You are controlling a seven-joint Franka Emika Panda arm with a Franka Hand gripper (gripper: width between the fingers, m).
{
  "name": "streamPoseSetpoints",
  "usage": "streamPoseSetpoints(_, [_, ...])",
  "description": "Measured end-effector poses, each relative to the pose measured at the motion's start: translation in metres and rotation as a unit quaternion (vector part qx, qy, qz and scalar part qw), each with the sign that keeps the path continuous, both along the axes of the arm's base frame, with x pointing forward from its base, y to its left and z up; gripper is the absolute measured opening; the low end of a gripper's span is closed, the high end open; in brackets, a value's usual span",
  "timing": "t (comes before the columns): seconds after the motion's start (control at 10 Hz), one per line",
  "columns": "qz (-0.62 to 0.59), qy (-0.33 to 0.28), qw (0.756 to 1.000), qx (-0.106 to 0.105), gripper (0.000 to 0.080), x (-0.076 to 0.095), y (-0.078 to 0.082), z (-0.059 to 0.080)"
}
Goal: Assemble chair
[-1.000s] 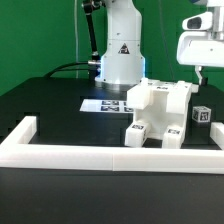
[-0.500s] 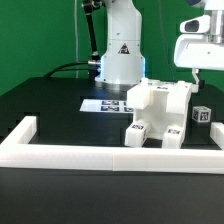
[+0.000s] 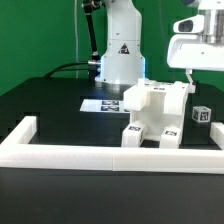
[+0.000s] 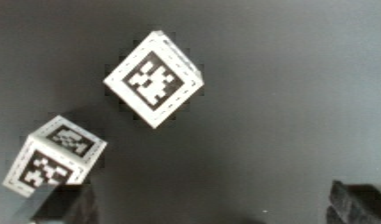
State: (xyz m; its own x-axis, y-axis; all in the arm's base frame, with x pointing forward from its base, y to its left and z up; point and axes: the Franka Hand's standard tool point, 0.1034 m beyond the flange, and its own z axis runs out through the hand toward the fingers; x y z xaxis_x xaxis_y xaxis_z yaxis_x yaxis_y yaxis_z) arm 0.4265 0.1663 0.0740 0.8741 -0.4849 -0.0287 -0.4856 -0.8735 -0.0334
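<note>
Toward the table's near edge: blocky white plastic chair [image 3: 155,112], two-finger gripper [image 3: 190,88] beside it, jaws apart (nothing held); advise centring squarely on its target before closing

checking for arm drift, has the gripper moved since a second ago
Yes. Judged against the fixed marker board, the gripper has shifted toward the exterior view's left, so it now hangs closer over the chair.

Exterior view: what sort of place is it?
Probably a robotics lab bench: a robot arm stands on a black table before a green backdrop, with a tagged chair and marker board.
</note>
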Motion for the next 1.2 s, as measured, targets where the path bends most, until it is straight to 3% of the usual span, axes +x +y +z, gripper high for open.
streamPoseSetpoints(1.2, [0.036,-0.005,0.999,-0.005,0.0649,0.013,-0.030,-0.001])
